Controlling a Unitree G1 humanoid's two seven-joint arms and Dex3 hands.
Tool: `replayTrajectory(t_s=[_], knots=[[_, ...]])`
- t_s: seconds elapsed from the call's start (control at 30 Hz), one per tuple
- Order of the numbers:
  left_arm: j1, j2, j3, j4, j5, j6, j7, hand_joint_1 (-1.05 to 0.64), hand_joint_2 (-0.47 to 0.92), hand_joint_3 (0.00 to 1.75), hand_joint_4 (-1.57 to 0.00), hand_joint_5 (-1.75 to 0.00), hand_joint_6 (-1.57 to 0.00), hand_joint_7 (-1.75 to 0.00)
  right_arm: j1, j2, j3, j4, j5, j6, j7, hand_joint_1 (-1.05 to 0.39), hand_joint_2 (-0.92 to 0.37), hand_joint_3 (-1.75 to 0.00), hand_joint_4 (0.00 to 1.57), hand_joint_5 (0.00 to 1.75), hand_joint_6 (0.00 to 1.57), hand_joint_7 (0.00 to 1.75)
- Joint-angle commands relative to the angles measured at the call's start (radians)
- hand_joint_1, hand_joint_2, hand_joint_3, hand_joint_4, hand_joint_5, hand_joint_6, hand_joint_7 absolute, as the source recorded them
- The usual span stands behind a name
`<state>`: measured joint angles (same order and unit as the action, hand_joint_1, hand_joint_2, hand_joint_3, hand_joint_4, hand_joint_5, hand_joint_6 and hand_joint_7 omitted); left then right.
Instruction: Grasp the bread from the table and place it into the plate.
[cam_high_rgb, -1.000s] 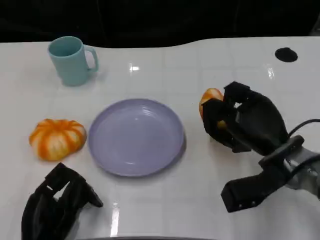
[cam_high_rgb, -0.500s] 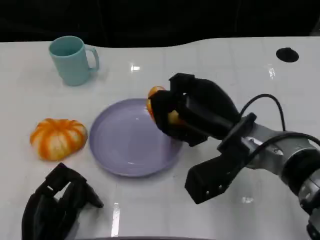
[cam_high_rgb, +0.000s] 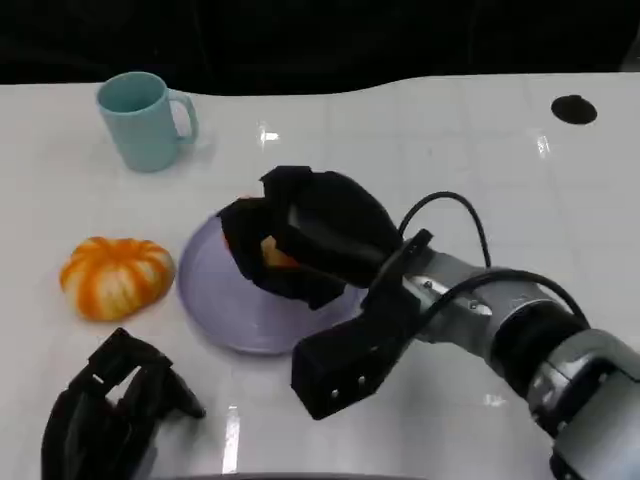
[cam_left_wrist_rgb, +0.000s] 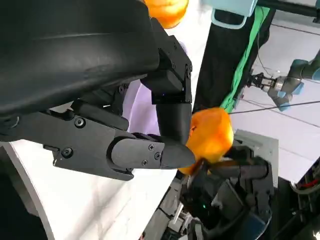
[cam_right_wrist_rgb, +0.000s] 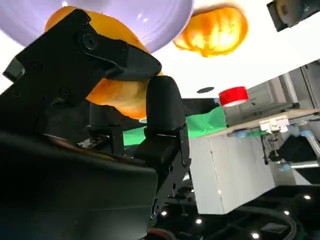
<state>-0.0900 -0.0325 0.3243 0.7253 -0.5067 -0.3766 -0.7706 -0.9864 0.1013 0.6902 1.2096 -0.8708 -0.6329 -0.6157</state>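
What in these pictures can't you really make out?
- Head view: the orange bread is mostly covered by the right robot hand; whether it touches the lavender round plate cannot be told.
- Head view: the left robot hand is cut off by the bottom edge.

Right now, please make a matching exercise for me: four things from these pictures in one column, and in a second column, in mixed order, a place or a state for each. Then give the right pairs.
Things:
1. orange bread
2. round lilac plate
3. light teal mug
4. orange-and-white striped pumpkin-shaped piece

Places or states:
A. on the table, beside the plate on the robot's left
B. stands upright at the table's far left
C. held in the black right hand
D. lies under the right hand

Pairs: 1-C, 2-D, 3-B, 4-A
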Motion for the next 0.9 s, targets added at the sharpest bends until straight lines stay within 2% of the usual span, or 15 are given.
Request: replayTrajectory(t_s=[0.03, 0.17, 0.2, 0.27, 0.33, 0.37, 0.4, 0.43, 0.47, 0.53, 0.6, 0.67, 0.73, 0.83, 0.9], knots=[[0.017, 0.014, -0.001, -0.017, 0.012, 0.003, 0.014, -0.59, 0.92, 0.24, -0.60, -1.75, -0.51, -1.50, -0.039, 0.047, 0.029, 0.036, -0.036, 0.099, -0.116, -0.16, -0.41, -1.15, 0.96, 1.75, 0.71, 1.75], [0.018, 0.013, -0.002, -0.019, 0.006, 0.002, 0.006, -0.59, 0.92, 0.25, -0.60, -1.75, -0.51, -1.50, -0.051, 0.070, 0.050, 0.058, -0.058, 0.154, -0.159, -0.15, -0.43, -1.12, 0.95, 1.75, 0.69, 1.75], [0.019, 0.012, -0.002, -0.020, 0.005, 0.001, 0.005, -0.59, 0.92, 0.25, -0.61, -1.75, -0.51, -1.50, -0.049, 0.076, 0.057, 0.060, -0.068, 0.173, -0.188, -0.17, -0.47, -1.01, 0.96, 1.75, 0.75, 1.48], [0.020, 0.013, -0.003, -0.023, 0.006, 0.003, 0.006, -0.59, 0.92, 0.25, -0.61, -1.75, -0.51, -1.50, -0.047, 0.085, 0.076, 0.065, -0.089, 0.209, -0.245, -0.20, -0.64, -0.58, 0.99, 1.75, 1.03, 0.73], [0.021, 0.015, -0.005, -0.024, 0.009, 0.006, 0.010, -0.60, 0.92, 0.24, -0.61, -1.75, -0.52, -1.49, -0.047, 0.090, 0.087, 0.070, -0.100, 0.225, -0.279, -0.19, -0.68, -0.43, 1.01, 1.75, 1.18, 0.52], [0.021, 0.014, -0.004, -0.024, 0.007, 0.006, 0.009, -0.60, 0.92, 0.24, -0.61, -1.75, -0.52, -1.49, -0.046, 0.094, 0.088, 0.074, -0.101, 0.228, -0.280, -0.19, -0.68, -0.41, 1.01, 1.75, 1.20, 0.50], [0.022, 0.014, -0.003, -0.025, 0.006, 0.006, 0.007, -0.59, 0.92, 0.24, -0.61, -1.75, -0.52, -1.49, -0.046, 0.096, 0.090, 0.078, -0.101, 0.230, -0.276, -0.17, -0.63, -0.53, 1.02, 1.75, 1.10, 0.85], [0.022, 0.014, -0.003, -0.025, 0.005, 0.007, 0.006, -0.59, 0.92, 0.24, -0.61, -1.75, -0.52, -1.48, -0.046, 0.098, 0.092, 0.080, -0.099, 0.231, -0.273, -0.16, -0.53, -0.80, 1.01, 1.75, 0.91, 1.36], [0.023, 0.014, -0.003, -0.027, 0.002, 0.012, 0.005, -0.59, 0.92, 0.24, -0.61, -1.75, -0.52, -1.48, -0.046, 0.098, 0.097, 0.081, -0.101, 0.235, -0.275, -0.15, -0.49, -0.91, 1.01, 1.75, 0.83, 1.54], [0.023, 0.015, -0.002, -0.031, -0.001, 0.023, 0.006, -0.58, 0.92, 0.24, -0.61, -1.75, -0.53, -1.47, -0.045, 0.096, 0.101, 0.081, -0.098, 0.232, -0.277, -0.18, -0.51, -0.90, 0.99, 1.75, 0.83, 1.41], [0.026, 0.013, -0.001, -0.039, -0.003, 0.033, 0.014, -0.58, 0.92, 0.23, -0.61, -1.75, -0.53, -1.47, -0.045, 0.095, 0.093, 0.080, -0.082, 0.242, -0.225, -0.21, -0.59, -0.77, 0.91, 1.72, 0.89, 0.99], [0.029, 0.011, -0.002, -0.048, -0.002, 0.041, 0.019, -0.58, 0.92, 0.22, -0.61, -1.75, -0.54, -1.46, -0.050, 0.094, 0.085, 0.078, -0.066, 0.256, -0.148, -0.32, -0.70, -0.52, 0.78, 1.23, 0.83, 0.59], [0.031, 0.011, -0.003, -0.052, 0.001, 0.042, 0.019, -0.58, 0.92, 0.22, -0.61, -1.75, -0.54, -1.46, -0.052, 0.092, 0.079, 0.072, -0.054, 0.266, -0.089, -0.42, -0.86, -0.20, 0.80, 0.57, 0.78, 0.20], [0.028, 0.011, 0.000, -0.045, 0.000, 0.035, 0.011, -0.58, 0.92, 0.23, -0.61, -1.75, -0.53, -1.46, -0.051, 0.083, 0.064, 0.059, -0.029, 0.258, -0.011, -0.58, -0.91, -0.16, 0.61, 0.22, 0.61, 0.03], [0.030, 0.010, -0.002, -0.051, 0.000, 0.039, 0.013, -0.58, 0.92, 0.23, -0.61, -1.75, -0.53, -1.46, -0.049, 0.076, 0.058, 0.049, -0.021, 0.250, 0.026, -0.66, -0.92, -0.22, 0.49, 0.12, 0.49, 0.01]])
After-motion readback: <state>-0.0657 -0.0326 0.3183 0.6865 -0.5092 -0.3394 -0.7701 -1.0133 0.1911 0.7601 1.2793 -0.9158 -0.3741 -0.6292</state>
